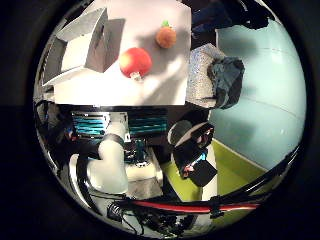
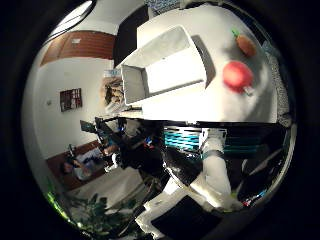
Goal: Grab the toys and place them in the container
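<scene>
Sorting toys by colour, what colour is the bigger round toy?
Red toy, clearest in the little finger side view.

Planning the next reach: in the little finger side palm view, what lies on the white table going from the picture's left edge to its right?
White container → red toy → orange toy with a green top, all on the white table. No toy is in the container yet.

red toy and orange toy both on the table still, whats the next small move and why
Probably lower the hand toward the red toy. It and the orange toy both lie on the white table, outside the white container, which looks empty. Both toys look small in the palm views, so the hand is likely still well above them. The red one lies nearer the container.
</scene>
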### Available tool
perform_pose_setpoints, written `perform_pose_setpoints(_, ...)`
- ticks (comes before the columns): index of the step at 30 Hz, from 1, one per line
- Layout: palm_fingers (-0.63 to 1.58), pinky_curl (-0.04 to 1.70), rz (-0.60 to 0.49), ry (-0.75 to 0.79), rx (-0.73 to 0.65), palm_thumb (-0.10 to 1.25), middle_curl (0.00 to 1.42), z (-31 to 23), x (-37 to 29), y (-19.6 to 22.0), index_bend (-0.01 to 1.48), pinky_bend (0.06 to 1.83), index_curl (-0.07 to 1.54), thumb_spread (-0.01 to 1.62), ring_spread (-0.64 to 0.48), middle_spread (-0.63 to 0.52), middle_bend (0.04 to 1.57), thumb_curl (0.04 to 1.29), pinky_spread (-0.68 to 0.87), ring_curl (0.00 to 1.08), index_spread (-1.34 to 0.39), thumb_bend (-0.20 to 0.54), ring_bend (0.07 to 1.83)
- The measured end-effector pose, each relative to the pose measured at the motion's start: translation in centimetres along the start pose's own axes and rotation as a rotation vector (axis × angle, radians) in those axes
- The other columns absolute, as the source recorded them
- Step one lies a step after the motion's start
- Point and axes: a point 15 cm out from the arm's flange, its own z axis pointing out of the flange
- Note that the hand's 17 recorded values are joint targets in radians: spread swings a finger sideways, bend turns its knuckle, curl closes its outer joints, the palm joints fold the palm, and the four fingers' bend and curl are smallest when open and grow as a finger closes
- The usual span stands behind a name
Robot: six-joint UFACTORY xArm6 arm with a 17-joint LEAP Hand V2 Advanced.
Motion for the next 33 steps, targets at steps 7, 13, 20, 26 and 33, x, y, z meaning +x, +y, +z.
perform_pose_setpoints(7,0.07,0.3,0.054,0.019,-0.018,0.57,0.29,-1.0,2.6,-2.8,0.17,0.48,0.29,1.07,0.26,0.06,0.18,0.31,0.47,0.26,-0.36,-0.023,0.24)
perform_pose_setpoints(13,0.07,0.31,0.138,0.007,-0.049,0.56,0.29,0.5,6.2,-4.6,0.16,0.5,0.28,1.08,0.26,0.06,0.19,0.31,0.48,0.26,-0.32,-0.023,0.26)
perform_pose_setpoints(20,0.07,0.3,0.2,0.017,0.021,0.57,0.3,1.8,9.7,-7.9,0.16,0.51,0.28,1.09,0.24,0.07,0.19,0.31,0.48,0.27,-0.31,-0.022,0.27)
perform_pose_setpoints(26,0.06,0.3,0.242,-0.015,-0.047,0.56,0.3,6.5,10.8,-7.2,0.16,0.52,0.27,1.09,0.24,0.08,0.19,0.3,0.48,0.27,-0.29,-0.023,0.28)
perform_pose_setpoints(33,0.07,0.3,0.251,-0.036,-0.084,0.55,0.31,11.8,10.8,-6.5,0.16,0.52,0.27,1.1,0.24,0.09,0.19,0.3,0.48,0.27,-0.28,-0.022,0.3)
